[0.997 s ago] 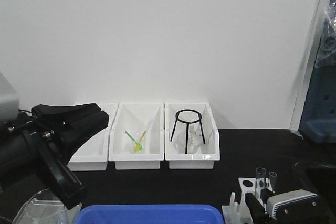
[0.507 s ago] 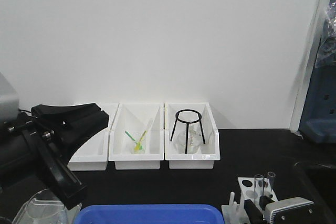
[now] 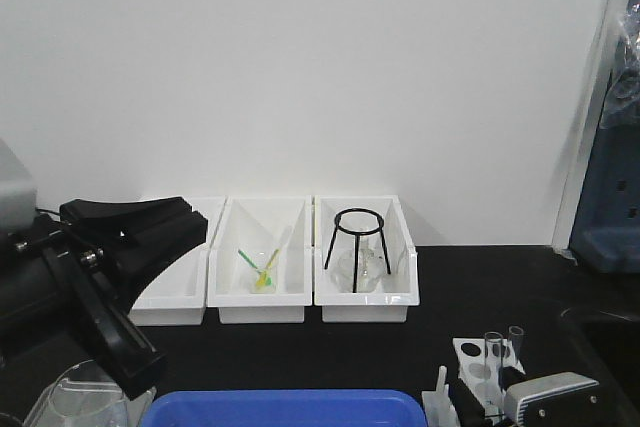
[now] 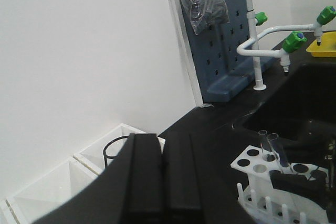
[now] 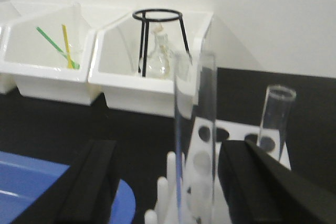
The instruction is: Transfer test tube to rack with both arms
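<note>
Front cam: test tube (image 3: 493,350) upright in a hole of the rack (image 3: 461,347) at bottom right, second tube (image 3: 516,339) just behind it. Left gripper (image 3: 185,219) way over on the left, well apart from all that. Left wrist cam: black fingers (image 4: 144,177) pressed tight together, nothing pinched. Right wrist cam: right gripper (image 5: 170,150) spread wide, tube standing between the fingers, touching neither.

test tube (image 3: 494,352) upright at rack (image 3: 470,355) | right arm (image 3: 551,396) beside rack | left arm (image 3: 105,267) well apart
</note>
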Controlling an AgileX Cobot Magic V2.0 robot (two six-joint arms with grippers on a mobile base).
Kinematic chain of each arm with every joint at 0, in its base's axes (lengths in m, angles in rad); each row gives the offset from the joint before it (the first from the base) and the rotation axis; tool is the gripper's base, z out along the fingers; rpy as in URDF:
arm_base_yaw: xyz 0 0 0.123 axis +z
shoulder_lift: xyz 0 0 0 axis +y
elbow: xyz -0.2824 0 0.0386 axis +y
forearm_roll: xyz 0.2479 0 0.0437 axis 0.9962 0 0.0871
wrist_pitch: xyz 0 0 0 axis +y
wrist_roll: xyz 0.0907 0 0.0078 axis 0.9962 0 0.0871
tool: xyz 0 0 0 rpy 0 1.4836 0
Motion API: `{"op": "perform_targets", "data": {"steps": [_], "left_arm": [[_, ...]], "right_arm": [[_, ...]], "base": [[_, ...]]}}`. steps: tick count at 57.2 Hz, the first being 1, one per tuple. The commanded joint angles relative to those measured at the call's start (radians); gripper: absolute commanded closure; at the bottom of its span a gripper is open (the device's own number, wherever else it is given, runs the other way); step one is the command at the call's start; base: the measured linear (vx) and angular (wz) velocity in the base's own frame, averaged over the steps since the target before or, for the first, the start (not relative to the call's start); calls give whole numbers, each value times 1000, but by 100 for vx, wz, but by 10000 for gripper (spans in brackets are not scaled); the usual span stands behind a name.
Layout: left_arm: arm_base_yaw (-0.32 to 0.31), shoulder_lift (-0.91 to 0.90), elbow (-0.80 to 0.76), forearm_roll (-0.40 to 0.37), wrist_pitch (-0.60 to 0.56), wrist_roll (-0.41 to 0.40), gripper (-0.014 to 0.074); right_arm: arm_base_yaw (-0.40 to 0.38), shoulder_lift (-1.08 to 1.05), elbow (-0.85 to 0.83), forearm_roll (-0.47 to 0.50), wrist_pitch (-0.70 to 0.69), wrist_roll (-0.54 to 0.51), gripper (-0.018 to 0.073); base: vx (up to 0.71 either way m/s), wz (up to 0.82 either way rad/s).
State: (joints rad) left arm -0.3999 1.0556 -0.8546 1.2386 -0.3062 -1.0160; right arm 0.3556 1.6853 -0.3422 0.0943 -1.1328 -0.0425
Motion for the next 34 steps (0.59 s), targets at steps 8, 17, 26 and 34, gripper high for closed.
{"op": "perform_targets", "data": {"steps": [8,17,26,34], "left_arm": [[-1,-25,-27,-32,-26,-8,603],[-1,-25,-27,-32,-26,-8,603],[-1,-25,-20,-32,-23,-22,603],[-1,-28,62,-31,-25,-130,603]], "right_arm": [[-6,-256,-15,-25,-47,1,51],[-6,-492,-15,-21,137,-58,144],[-6,-749,-15,-22,478,-102,389],[-6,-972,-15,-22,805,-110,573]], "base": [[0,0],[0,0],[0,0],[0,0]]}}
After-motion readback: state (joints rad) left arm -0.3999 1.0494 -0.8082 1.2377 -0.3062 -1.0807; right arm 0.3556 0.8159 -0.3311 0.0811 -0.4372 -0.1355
